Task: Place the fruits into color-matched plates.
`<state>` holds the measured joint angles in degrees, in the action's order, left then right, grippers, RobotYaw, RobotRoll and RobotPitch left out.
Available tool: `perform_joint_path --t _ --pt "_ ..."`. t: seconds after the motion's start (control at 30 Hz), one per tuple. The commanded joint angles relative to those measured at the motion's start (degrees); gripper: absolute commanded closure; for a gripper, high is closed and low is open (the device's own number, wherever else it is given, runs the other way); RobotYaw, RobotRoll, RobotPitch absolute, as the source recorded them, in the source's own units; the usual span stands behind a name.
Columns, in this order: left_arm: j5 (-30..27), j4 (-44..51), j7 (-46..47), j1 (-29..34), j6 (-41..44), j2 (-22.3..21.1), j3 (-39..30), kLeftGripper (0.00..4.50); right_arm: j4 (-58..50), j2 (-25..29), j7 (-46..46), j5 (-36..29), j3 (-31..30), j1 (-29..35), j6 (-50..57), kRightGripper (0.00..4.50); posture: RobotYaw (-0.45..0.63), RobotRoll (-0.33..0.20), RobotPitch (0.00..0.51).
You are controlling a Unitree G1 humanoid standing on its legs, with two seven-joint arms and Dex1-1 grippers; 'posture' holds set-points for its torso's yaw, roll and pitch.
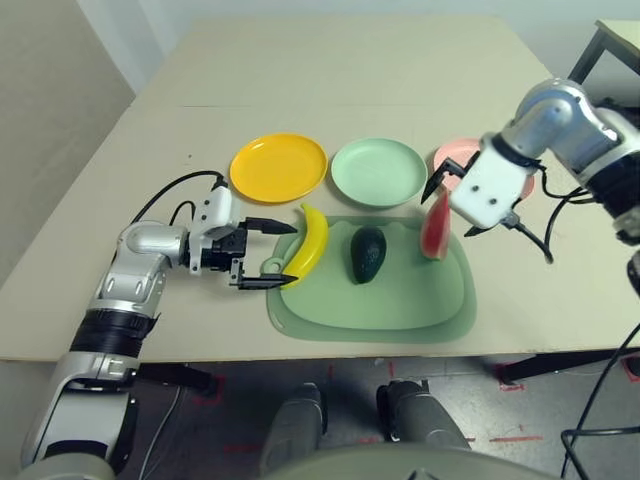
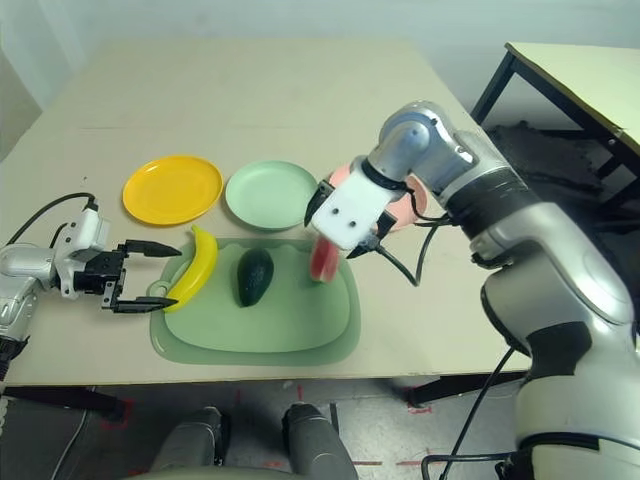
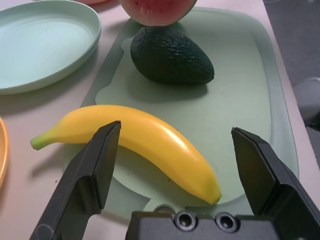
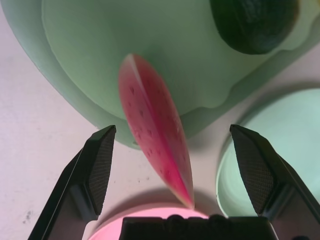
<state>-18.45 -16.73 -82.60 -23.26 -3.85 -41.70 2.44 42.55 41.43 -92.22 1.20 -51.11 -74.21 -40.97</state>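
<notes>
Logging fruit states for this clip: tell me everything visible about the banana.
The banana is a smooth, glossy yellow toy, curved, with a greenish stem tip. It lies flat on the left edge of the green mat, its stem end poking past the edge toward the yellow plate. The open left gripper brackets it without visible contact. The avocado lies beside it, apart.

The left gripper, fingers spread, brackets the banana with nothing blocking. The right gripper, jaws wide, hangs over the watermelon wedge, which stands at the mat's far right corner, crowded by the pink plate and mint plate. The avocado lies between the 2 fruits, with open mat in front of all 3.
</notes>
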Motion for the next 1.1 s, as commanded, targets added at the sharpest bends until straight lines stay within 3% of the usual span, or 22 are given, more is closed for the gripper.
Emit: perform_joint_path --t 0.03,0.5,0.83,1.1 --pt "0.93 0.89 0.22 0.86 -0.78 -0.44 0.39 0.0 3.87 -2.01 -0.28 3.46 1.49 -0.01 -1.87 0.03 0.03 0.0 0.074" --pt "0.55 3.13 1.1 3.54 -0.55 -1.28 -0.21 0.0 10.44 -4.53 -0.28 11.0 2.59 3.32 -7.84 0.03 0.05 0.0 0.078" --pt "0.58 5.47 3.38 3.61 0.84 -0.18 0.15 0.0 14.69 -7.68 5.16 19.95 5.19 2.85 -7.19 0.03 0.05 0.0 0.079" --pt "0.5 5.15 3.82 3.22 0.88 -0.09 0.19 0.0 16.08 -8.71 5.33 21.8 7.57 3.43 -6.98 0.03 0.05 0.0 0.078"
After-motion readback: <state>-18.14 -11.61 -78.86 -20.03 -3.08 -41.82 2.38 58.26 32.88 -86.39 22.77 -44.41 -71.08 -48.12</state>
